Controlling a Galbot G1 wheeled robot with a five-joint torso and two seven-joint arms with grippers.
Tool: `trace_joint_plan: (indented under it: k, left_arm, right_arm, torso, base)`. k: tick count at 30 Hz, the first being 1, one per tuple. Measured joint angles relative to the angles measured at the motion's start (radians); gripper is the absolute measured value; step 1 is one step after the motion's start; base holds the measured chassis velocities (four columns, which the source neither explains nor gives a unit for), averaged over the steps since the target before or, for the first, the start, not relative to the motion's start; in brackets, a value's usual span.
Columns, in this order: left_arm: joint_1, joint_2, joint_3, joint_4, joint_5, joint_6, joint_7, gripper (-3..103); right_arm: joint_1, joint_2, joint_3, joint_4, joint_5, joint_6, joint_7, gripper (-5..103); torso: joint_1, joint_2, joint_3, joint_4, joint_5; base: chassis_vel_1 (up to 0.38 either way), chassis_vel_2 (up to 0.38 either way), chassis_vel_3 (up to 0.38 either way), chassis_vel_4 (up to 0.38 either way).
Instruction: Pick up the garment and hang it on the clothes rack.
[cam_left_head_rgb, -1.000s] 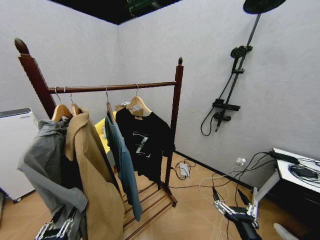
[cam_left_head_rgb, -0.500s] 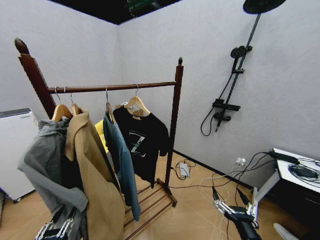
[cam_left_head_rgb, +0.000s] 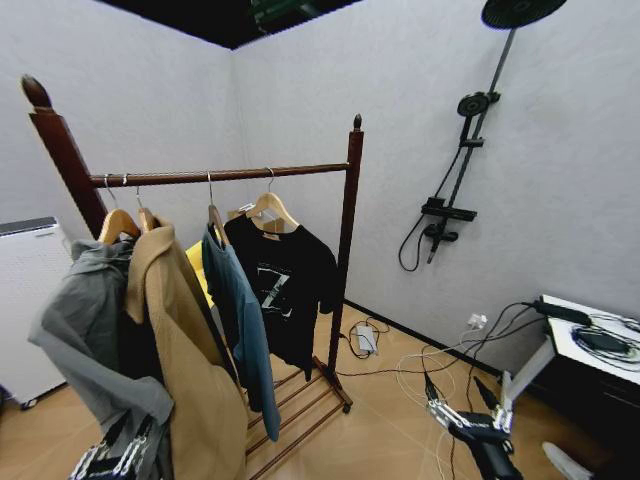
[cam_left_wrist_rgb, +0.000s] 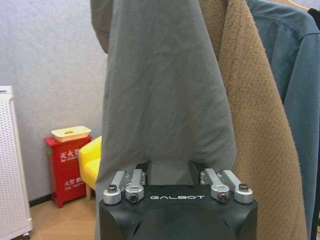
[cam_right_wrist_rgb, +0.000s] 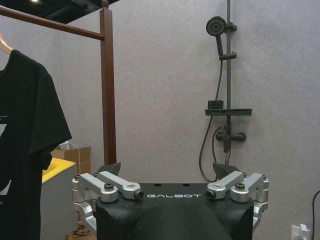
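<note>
Already the black T-shirt (cam_left_head_rgb: 283, 280) hangs by its wooden hanger (cam_left_head_rgb: 265, 208) on the clothes rack (cam_left_head_rgb: 215, 176) bar (beside the teal-blue shirt (cam_left_head_rgb: 238, 320)), so both empty grippers, left (cam_left_head_rgb: 112, 458) and right (cam_left_head_rgb: 462, 418), jaws spread, should stay low and clear.

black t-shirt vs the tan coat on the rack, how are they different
The garment, a black T-shirt, is thin, short-sleeved and carries a small white print; the tan coat is thick, fuzzy and plain. The garment hangs at the clothes rack's right end beside the post; the tan coat hangs near the left end and reaches lower. Both hang on light wooden hangers from the top bar, untouched by either gripper.
</note>
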Motion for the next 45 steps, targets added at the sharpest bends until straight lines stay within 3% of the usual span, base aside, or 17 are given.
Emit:
trace_joint_plan:
  k: [24,45]
  left_arm:
    - [0.0,0.0,0.0,0.0,0.0,0.0,0.0,46]
    - [0.0,0.0,0.0,0.0,0.0,0.0,0.0,46]
  right_arm:
    - [0.0,0.0,0.0,0.0,0.0,0.0,0.0,100]
    - [0.0,0.0,0.0,0.0,0.0,0.0,0.0,100]
  torso:
    - [0.0,0.0,0.0,0.0,-0.0001]
    - [0.0,0.0,0.0,0.0,-0.0003]
  base:
    - [-0.031,-0.031,-0.029,-0.032]
    - [-0.054,-0.067,0.068,0.059]
